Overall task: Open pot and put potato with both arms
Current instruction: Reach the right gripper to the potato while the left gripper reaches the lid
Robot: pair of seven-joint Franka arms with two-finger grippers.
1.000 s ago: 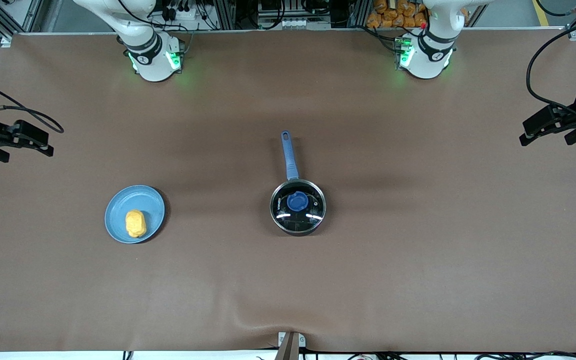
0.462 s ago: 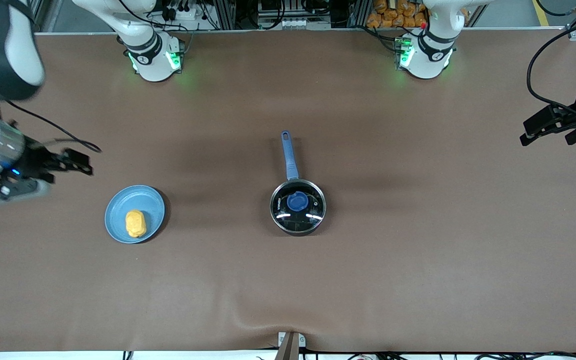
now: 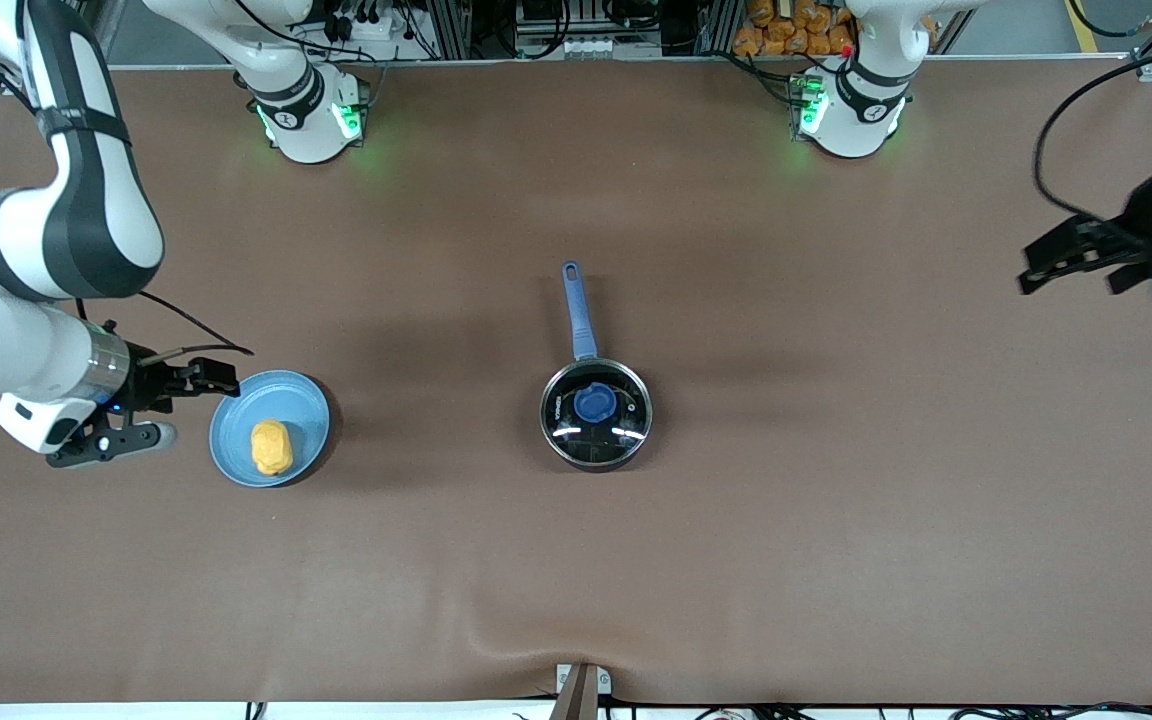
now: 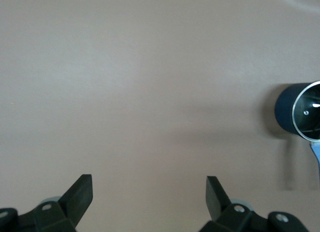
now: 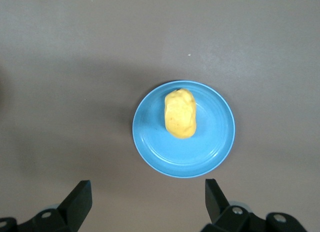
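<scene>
The black pot [image 3: 596, 415] stands mid-table with its glass lid on, its blue knob [image 3: 596, 402] on top and its blue handle [image 3: 576, 310] pointing toward the robots' bases. The yellow potato [image 3: 272, 447] lies on a light-blue plate [image 3: 236, 410] toward the right arm's end. My right gripper [image 3: 171, 408] is open and empty, above the cloth just beside the plate. Its wrist view shows the potato [image 5: 180, 113] on the plate [image 5: 210, 152] ahead of the gripper [image 5: 148, 192]. My left gripper [image 3: 1086, 265] is open and empty over the left arm's end of the table. Its wrist view [image 4: 149, 192] catches the pot [image 4: 295, 114].
A brown cloth [image 3: 836, 520] covers the table, with a small wrinkle at its front edge [image 3: 536, 640]. Both arm bases [image 3: 306, 120] [image 3: 851, 115] stand along the table's back edge. A small bracket [image 3: 581, 690] sticks up at the front edge.
My right arm has swung in from the table's end and now hangs beside the plate. My left gripper has shifted slightly inward. Pot, potato and plate have not moved.
</scene>
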